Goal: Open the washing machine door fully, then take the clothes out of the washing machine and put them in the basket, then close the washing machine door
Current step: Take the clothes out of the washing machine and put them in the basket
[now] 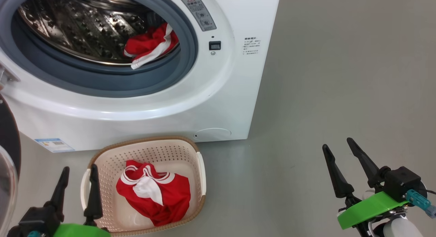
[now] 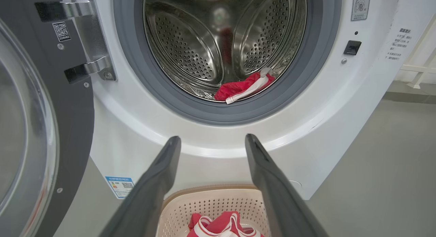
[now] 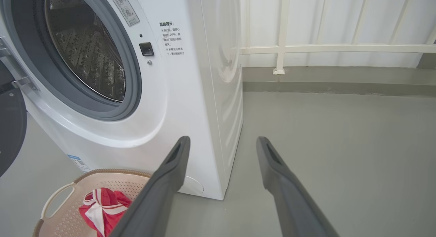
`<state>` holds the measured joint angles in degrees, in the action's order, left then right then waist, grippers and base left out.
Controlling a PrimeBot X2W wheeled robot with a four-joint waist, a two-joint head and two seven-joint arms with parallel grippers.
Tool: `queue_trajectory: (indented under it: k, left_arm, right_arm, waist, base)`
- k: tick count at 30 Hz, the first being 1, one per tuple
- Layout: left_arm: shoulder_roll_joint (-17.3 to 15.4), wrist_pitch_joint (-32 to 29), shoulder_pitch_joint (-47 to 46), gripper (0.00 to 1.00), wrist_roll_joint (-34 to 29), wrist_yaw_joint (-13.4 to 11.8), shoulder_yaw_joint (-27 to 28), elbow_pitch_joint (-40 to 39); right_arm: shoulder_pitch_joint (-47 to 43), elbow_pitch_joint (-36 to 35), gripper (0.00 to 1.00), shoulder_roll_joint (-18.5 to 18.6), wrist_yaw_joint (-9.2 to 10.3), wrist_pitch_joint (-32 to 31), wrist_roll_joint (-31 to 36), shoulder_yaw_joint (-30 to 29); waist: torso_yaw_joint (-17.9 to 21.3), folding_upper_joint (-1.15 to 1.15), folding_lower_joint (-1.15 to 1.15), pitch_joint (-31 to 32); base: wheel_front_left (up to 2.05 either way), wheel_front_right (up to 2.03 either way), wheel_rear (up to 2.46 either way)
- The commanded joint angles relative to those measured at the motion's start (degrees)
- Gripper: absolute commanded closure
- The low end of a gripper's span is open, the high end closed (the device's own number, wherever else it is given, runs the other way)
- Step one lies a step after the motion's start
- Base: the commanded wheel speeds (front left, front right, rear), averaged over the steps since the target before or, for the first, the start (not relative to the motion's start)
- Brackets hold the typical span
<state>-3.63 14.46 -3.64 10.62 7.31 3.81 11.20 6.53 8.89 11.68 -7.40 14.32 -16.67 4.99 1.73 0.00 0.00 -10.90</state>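
Grey floor (image 1: 340, 76) here, and the clothes (image 1: 150, 46) in the washing machine (image 1: 238, 93) sit at the drum mouth's lower right edge, soft, light, floppy, so I'd pinch the bunched white trim; left gripper (image 1: 79, 167) and right gripper (image 1: 338, 143) fingers are spread apart, empty.

L hand (image 1: 79, 167) spread, R hand (image 1: 337, 143) spread

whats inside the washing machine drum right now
A red garment with white trim lies at the front lower edge of the drum, beside the grey rubber ring. Perforated steel shows behind it. Whatever is under the garment is covered.
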Motion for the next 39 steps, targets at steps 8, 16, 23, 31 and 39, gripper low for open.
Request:
queue_trajectory:
  k: [8, 16, 23, 31, 39]
  left_arm:
    - [-3.4, 0.5, -6.2, 0.0, 2.4, 0.2, -1.0, 1.1]
    - [-8.0, 0.5, -20.2, 0.0, 4.8, 0.2, -7.3, 7.9]
    - [-12.3, 0.5, -35.2, 0.0, 7.3, 0.2, -15.2, 17.9]
    - [-15.6, 0.5, -49.4, 0.0, 9.0, 0.2, -22.2, 30.2]
    - [-17.5, 0.5, -59.3, 0.0, 10.5, 0.2, -27.8, 40.4]
  right_arm:
    - [1.1, -2.1, 0.0, -0.2, -0.09, 0.7, 0.5, 1.4]
    - [4.2, -2.4, 0.0, -1.1, -0.09, 0.7, 0.6, 1.8]
    - [7.6, -2.4, 0.0, -1.8, -0.09, 0.7, 0.5, 3.2]
    - [10.7, -2.3, 0.0, -2.4, -0.09, 0.7, 0.3, 4.5]
    - [13.0, -2.3, 0.0, -2.8, -0.09, 0.7, 0.1, 6.2]
  waist:
    - [0.4, 0.0, 0.0, -3.3]
    - [1.2, 0.0, 0.0, -9.2]
    - [2.9, 0.0, 0.0, -14.0]
    - [5.2, 0.0, 0.0, -18.3]
    - [7.5, 0.0, 0.0, -21.2]
  base:
    - [0.0, 0.0, 0.0]
    - [0.0, 0.0, 0.0]
    - [0.0, 0.0, 0.0]
    - [0.0, 0.0, 0.0]
    - [0.0, 0.0, 0.0]
